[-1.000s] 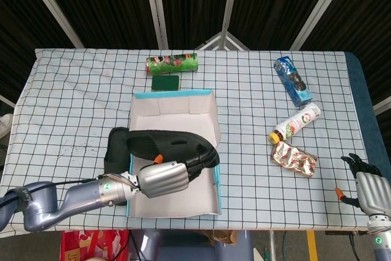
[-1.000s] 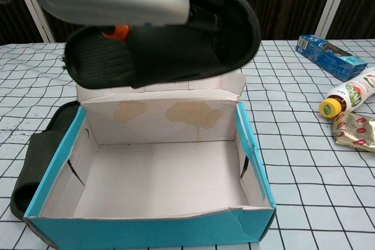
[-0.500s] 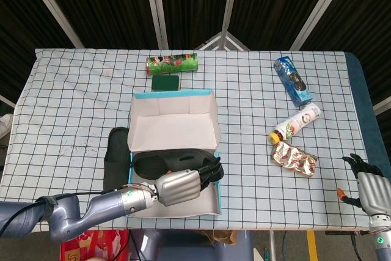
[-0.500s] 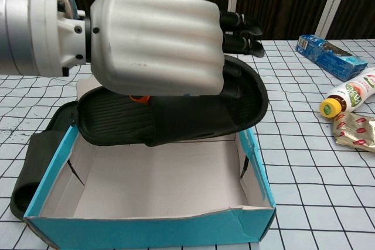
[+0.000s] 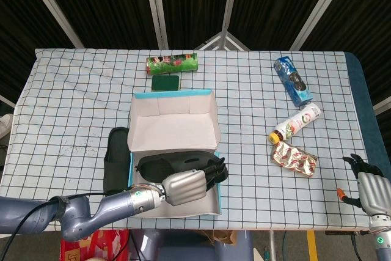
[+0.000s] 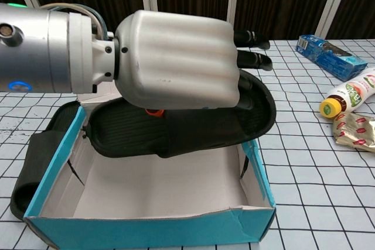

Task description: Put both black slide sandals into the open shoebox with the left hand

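My left hand (image 5: 183, 186) (image 6: 179, 62) grips a black slide sandal (image 5: 157, 164) (image 6: 129, 133) by its strap and holds it over the mouth of the open blue shoebox (image 5: 174, 95) (image 6: 146, 229), well above the white floor. The toe end hangs over the box's right wall. The second black sandal (image 5: 114, 157) (image 6: 29, 165) lies on the table against the box's left side. My right hand (image 5: 369, 183) sits at the table's near right corner, away from everything; its fingers are too small to read.
On the checkered cloth lie a green patterned tube (image 5: 173, 63) and a dark green pack (image 5: 165, 82) behind the box. To the right are a blue cookie packet (image 5: 292, 80) (image 6: 328, 55), a white bottle (image 5: 295, 123) (image 6: 348, 96) and a foil wrapper (image 5: 294, 159) (image 6: 355, 130).
My left hand has brought the sandal down from above the box's back flap to just above the box opening and toward the near wall. The right hand has not moved.
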Robot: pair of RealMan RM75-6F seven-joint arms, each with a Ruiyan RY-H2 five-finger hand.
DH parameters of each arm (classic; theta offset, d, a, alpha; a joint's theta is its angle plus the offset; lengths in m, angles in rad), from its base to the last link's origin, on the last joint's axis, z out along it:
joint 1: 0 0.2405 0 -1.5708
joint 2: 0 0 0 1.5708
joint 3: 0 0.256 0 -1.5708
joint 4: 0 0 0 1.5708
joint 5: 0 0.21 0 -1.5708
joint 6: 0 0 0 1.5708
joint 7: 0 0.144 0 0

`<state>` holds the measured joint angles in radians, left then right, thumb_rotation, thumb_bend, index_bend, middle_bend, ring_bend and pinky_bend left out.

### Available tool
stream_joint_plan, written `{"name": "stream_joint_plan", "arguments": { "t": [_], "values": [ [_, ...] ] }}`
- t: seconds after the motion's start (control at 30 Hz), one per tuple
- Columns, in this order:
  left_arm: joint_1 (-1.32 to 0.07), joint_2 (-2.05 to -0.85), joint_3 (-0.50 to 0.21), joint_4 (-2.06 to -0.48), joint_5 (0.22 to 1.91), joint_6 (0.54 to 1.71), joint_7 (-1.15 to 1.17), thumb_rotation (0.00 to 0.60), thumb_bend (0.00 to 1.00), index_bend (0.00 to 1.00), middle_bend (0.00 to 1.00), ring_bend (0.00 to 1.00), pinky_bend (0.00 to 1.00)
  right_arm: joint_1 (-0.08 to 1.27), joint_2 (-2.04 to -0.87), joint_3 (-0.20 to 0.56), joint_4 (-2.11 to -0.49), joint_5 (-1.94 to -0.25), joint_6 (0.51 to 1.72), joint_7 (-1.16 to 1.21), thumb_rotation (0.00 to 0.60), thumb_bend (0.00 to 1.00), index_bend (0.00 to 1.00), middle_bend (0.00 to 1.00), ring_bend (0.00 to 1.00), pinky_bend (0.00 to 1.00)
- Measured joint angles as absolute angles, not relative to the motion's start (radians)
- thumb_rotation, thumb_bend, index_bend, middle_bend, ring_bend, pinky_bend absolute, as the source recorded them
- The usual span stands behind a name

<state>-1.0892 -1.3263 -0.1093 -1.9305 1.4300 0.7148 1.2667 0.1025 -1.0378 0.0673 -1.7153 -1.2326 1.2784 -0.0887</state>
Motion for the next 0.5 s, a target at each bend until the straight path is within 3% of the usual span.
{"name": "stream_joint_plan", "arguments": {
  "t": [0.5],
  "values": [
    [-1.106, -1.351, -0.065, -1.841, 1.466, 0.720, 1.244, 0.600, 0.27, 0.55, 0.53, 0.07, 0.06, 0.103, -1.039, 0.068, -1.716, -1.229, 1.276, -0.088, 0.600, 0.29, 0.19, 0.11, 0.20, 0.16]
  ]
}}
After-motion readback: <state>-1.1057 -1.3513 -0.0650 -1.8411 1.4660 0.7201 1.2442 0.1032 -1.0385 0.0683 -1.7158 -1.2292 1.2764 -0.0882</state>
